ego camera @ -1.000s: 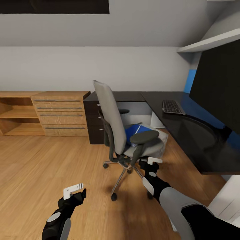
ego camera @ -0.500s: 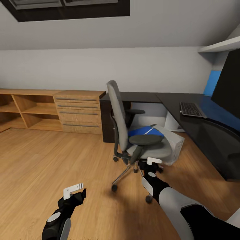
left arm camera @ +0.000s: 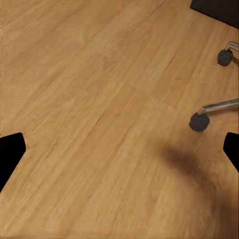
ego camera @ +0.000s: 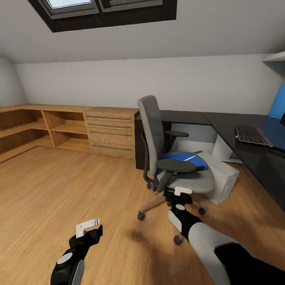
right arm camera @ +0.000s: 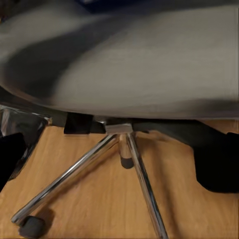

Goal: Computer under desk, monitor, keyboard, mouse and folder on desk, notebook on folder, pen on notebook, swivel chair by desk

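The robot is standing beside the chair [ego camera: 170, 162], seemingly working on the folder step. The folder [ego camera: 183, 156] is lying flat on the grey seat, behind the near armrest. The right gripper [ego camera: 181, 192] is hanging low at the seat's front edge, just under it, and I cannot tell how far its jaws are parted. The left gripper [ego camera: 88, 226] is hovering over bare floor [left arm camera: 99, 99], jaws spread wide and holding nothing. The keyboard [ego camera: 251, 135] is already lying on the desk [ego camera: 237, 130], and the computer [ego camera: 223, 180] is sitting on the floor behind the chair. Next, the right arm probably needs raising above the seat to reach the folder.
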